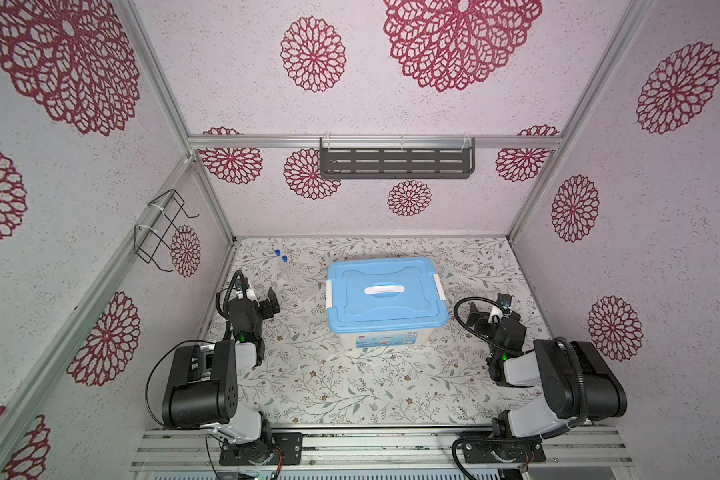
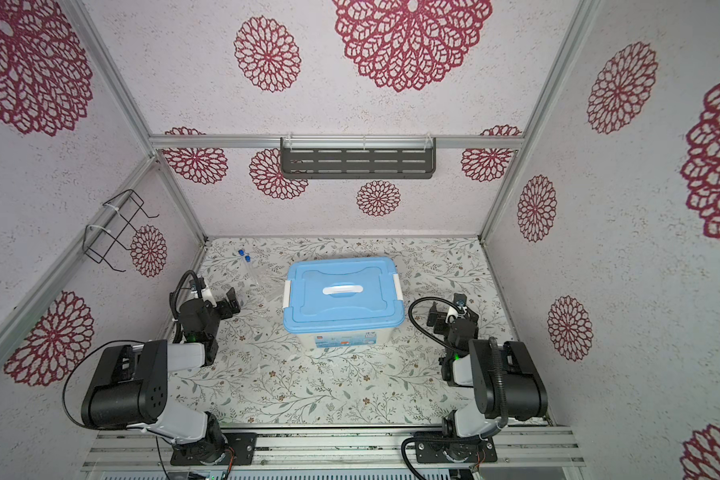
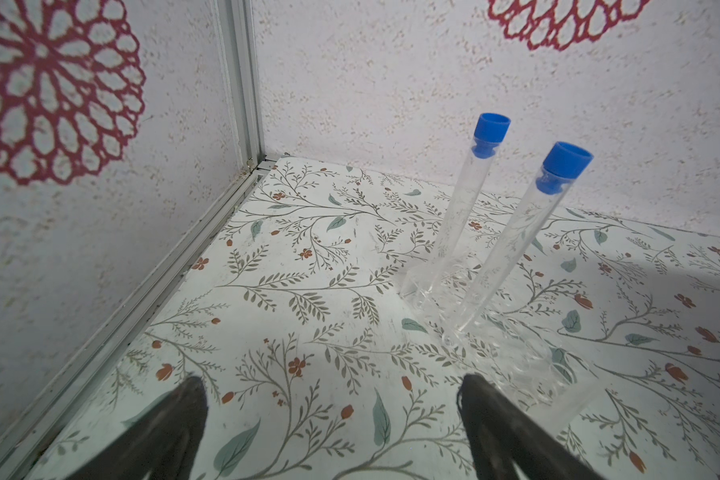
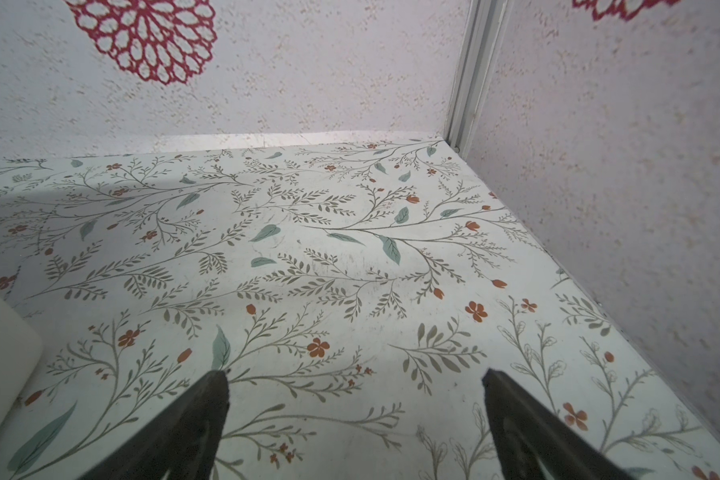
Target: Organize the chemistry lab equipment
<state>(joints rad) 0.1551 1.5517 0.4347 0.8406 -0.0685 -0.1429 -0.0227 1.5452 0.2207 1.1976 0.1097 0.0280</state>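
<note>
Standing between the left gripper (image 3: 329, 384) and right gripper (image 4: 355, 374), fingers apart, the closed tub (image 1: 375, 340) neighbours two capped tubes (image 3: 520, 237).

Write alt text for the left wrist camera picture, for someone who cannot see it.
Two clear tubes with blue caps stand in a see-through holder on a leaf-patterned table, near the corner of pale walls with red flower prints. In the foreground, the open left gripper holds nothing.
</note>
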